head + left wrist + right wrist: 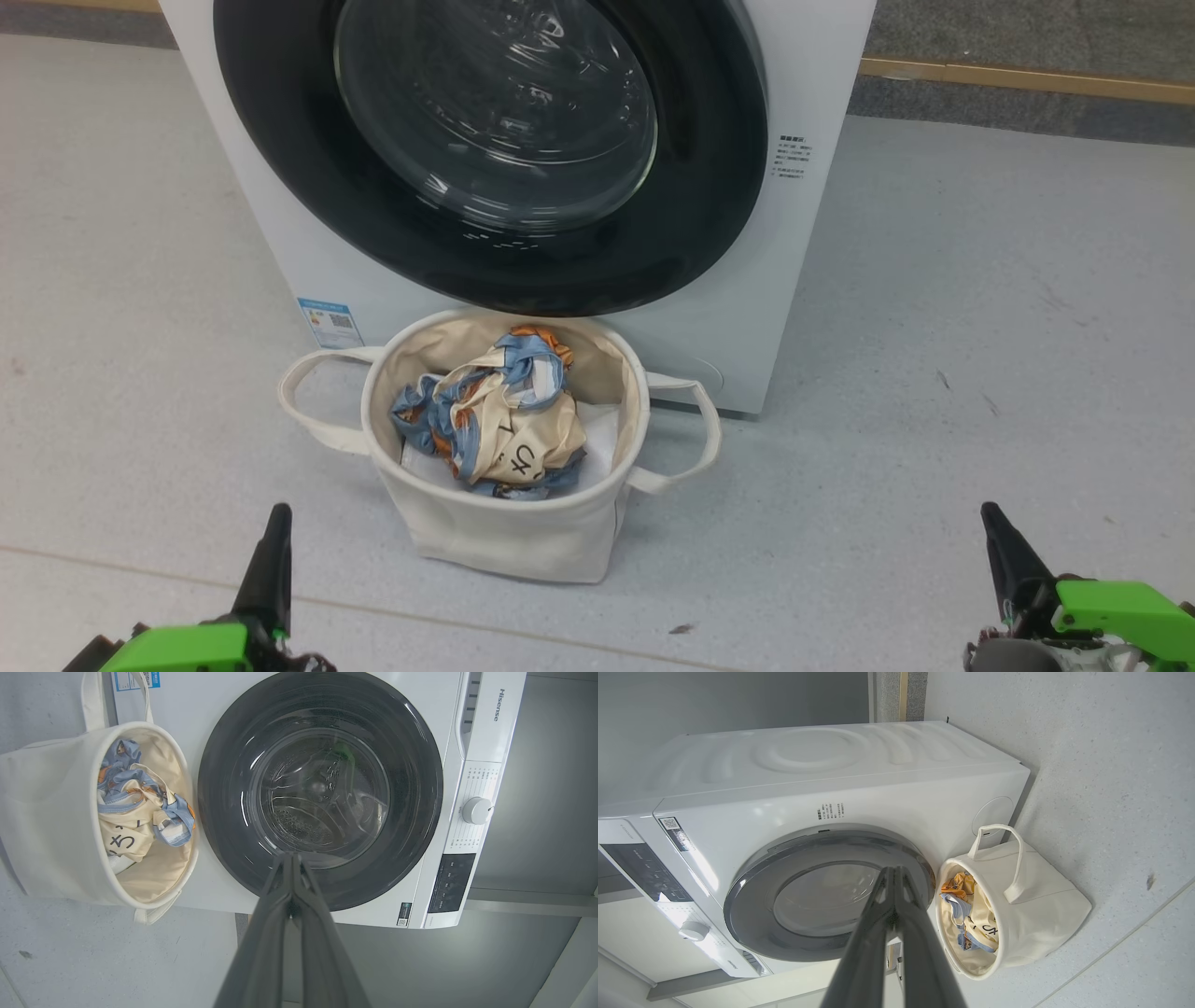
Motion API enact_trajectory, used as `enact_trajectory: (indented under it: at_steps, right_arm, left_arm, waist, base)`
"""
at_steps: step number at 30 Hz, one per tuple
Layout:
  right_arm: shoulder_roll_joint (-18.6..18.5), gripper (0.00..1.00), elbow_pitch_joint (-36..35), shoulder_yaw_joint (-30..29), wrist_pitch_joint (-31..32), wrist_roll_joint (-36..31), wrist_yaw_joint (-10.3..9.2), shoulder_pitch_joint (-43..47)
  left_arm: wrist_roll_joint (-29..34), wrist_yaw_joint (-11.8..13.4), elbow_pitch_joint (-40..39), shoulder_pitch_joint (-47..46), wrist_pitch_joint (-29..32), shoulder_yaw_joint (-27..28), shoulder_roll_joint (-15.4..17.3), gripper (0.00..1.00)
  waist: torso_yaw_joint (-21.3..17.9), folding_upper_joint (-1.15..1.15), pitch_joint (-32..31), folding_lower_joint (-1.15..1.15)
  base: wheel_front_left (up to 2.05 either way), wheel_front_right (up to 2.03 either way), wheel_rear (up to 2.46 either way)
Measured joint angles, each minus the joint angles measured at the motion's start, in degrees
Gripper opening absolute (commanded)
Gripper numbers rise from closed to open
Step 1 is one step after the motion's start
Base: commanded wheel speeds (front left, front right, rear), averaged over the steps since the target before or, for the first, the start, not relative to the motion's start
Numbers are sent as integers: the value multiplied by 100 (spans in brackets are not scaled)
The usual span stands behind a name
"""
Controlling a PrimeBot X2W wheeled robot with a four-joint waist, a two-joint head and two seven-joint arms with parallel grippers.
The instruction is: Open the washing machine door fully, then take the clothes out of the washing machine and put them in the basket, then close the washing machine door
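Left end effector (276, 523) and right end effector (992, 519) flank the basket (504, 541), pressed together, empty; behind it, the washing machine door (280, 187) is shut.

Stock seen from the floor, by kind:

- washing machine (822, 75): one, white, front-loading.
- washing machine door (271, 140): one, round, black-rimmed, with one glass centre.
- basket (504, 541): one, cream canvas.
- loop handles (303, 392): two, one on each side of it.
- clothes (509, 420): one crumpled heap of blue, orange and cream; the number of garments in it cannot be told.
- white sheet (605, 437): one, under the heap.
- blue label (329, 323): one.
- dial (476, 810): one.
- control panel (451, 882): one, dark.
- round hatch (992, 809): one.
- Pincers: two, the left pincer (279, 515) and the right pincer (990, 513).
- fingers (261, 952): two per pincer, four in all.
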Motion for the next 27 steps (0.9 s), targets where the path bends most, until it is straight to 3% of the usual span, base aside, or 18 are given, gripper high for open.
enact_trajectory:
  at_steps: [27]
  right_arm:
    - [0, 0, 0, 0, 0, 0, 0, 0]
  left_arm:
    - [0, 0, 0, 0, 0, 0, 0, 0]
  waist:
    - [0, 0, 0, 0]
  base:
    - [0, 0, 0]
